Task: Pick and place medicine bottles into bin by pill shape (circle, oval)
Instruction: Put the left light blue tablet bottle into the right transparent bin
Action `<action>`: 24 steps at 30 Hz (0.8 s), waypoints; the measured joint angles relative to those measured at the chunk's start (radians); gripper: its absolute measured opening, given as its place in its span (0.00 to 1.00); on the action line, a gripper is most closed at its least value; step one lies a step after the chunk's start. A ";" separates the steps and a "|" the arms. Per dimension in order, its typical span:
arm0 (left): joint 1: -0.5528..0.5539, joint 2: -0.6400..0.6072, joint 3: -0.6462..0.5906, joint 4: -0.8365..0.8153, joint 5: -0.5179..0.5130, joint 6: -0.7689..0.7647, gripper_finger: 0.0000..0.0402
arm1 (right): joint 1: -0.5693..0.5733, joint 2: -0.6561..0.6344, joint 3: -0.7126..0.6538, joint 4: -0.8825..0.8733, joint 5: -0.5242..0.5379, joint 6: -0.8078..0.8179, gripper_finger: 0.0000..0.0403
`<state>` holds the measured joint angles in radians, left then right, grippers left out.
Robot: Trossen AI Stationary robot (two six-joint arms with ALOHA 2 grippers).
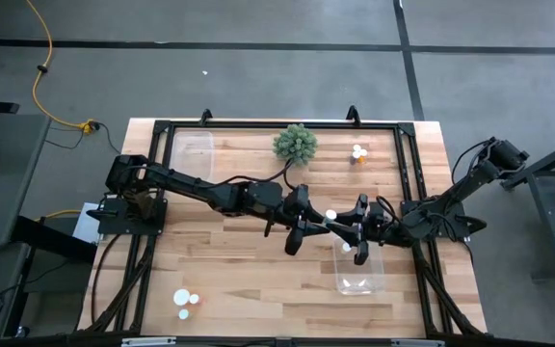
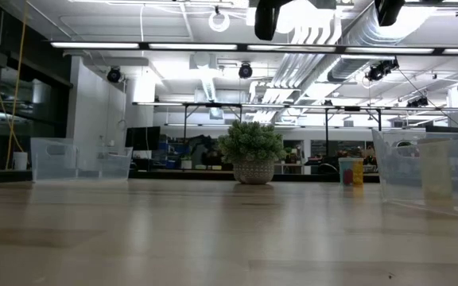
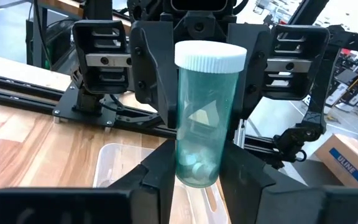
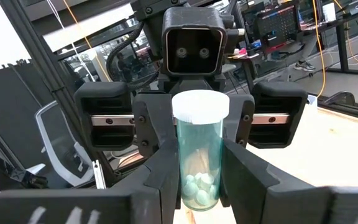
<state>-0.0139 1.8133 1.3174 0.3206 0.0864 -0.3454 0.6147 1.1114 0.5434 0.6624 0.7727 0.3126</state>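
Bottle [image 3: 207, 118] held upright mid-air, centre-right of high view, above bin [image 1: 359, 280]. Right gripper [image 4: 201, 186] clamped on it; left gripper [image 3: 197, 180] flanks same bottle, grip uncertain. Likely handover, or pill-shape check.

Low view cuts both arms off at its top edge — the bottle [image 3: 205, 118] unseen there. Its pills [image 3: 197, 167] look perhaps oval — too blurred to tell.
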 joint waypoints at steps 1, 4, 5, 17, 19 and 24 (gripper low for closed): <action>0.000 0.000 0.000 0.000 0.000 0.000 0.24 | 0.000 0.000 0.000 0.000 0.000 0.000 0.26; 0.000 0.000 0.000 0.000 0.000 0.000 0.24 | 0.000 0.000 0.000 0.000 0.000 0.000 0.26; 0.000 0.000 0.000 0.000 0.000 0.000 0.24 | 0.000 0.000 0.000 0.000 0.000 0.000 0.26; 0.000 0.000 0.000 -0.001 0.000 0.000 0.24 | 0.001 0.000 0.000 0.000 -0.002 0.000 0.31; 0.001 0.000 0.000 -0.002 -0.001 0.000 0.24 | 0.001 0.000 0.000 0.000 -0.004 0.000 0.36; 0.001 0.001 0.000 -0.012 0.000 0.000 0.24 | 0.001 -0.010 0.000 -0.002 -0.004 0.000 0.51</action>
<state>-0.0132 1.8141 1.3174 0.3086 0.0859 -0.3454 0.6159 1.1018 0.5434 0.6602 0.7685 0.3122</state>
